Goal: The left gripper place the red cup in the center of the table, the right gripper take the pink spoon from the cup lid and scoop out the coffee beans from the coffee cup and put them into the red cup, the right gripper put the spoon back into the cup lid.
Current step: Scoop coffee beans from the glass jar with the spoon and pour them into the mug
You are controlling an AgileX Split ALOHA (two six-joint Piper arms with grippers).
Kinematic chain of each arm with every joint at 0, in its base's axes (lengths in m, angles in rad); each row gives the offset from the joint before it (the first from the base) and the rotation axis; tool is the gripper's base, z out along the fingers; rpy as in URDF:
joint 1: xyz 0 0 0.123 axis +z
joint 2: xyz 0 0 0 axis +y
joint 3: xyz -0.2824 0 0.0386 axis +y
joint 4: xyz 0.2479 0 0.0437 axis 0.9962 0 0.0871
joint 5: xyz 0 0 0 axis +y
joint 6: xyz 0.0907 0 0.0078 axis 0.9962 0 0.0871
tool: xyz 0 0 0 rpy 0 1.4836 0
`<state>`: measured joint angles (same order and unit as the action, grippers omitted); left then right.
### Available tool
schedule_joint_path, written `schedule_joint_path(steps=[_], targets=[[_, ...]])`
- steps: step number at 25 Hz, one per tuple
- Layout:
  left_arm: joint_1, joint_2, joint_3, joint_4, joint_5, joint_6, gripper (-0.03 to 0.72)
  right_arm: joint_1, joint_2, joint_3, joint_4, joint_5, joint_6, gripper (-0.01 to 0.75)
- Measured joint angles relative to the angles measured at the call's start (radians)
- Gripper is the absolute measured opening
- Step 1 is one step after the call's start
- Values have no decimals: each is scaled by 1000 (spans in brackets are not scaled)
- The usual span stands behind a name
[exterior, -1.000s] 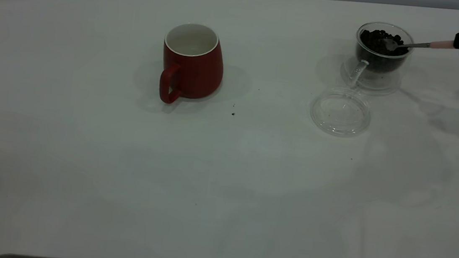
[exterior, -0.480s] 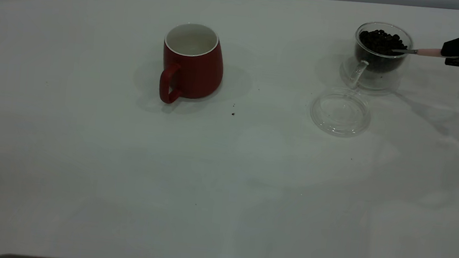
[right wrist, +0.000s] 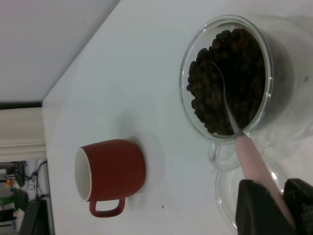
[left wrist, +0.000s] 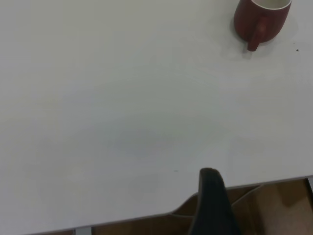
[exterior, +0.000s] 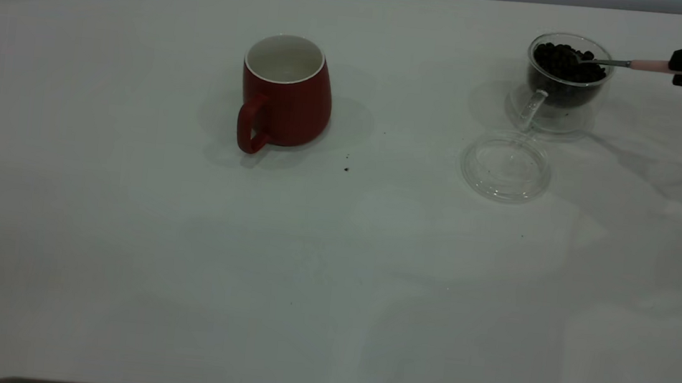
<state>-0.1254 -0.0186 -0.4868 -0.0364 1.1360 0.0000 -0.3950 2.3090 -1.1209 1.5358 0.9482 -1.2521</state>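
The pink spoon [exterior: 632, 64] has its bowl down in the coffee beans [exterior: 566, 58] inside the coffee cup [exterior: 568, 72], far out at two o'clock on the table [exterior: 334, 266]. The right gripper [exterior: 681, 66] pinches the spoon's pink end. This looks like the scooping step. Next, lift the spoon level and carry it toward nine o'clock to the red cup [exterior: 286, 94]. The cup lid [exterior: 505, 165] waits at six o'clock from the coffee cup. The left gripper [left wrist: 210, 205] is parked away; I cannot tell its fingers.

Exterior view: set above the table [exterior: 332, 278], angled down across it, wide.
Left wrist view: held high near a table edge, far off; red cup [left wrist: 261, 19] shared.
Right wrist view: held close over the coffee cup [right wrist: 227, 73]; red cup shared.
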Motion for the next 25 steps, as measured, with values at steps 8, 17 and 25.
schedule_joint_path(steps=[8,17,25], targets=[[0,0,0,0,0,0,569,-25,0,0,-11,49,36,114],[0,0,0,0,0,0,569,-46,0,0,-14,92,67,114],[0,0,0,0,0,0,569,-55,0,0,-14,151,69,114]])
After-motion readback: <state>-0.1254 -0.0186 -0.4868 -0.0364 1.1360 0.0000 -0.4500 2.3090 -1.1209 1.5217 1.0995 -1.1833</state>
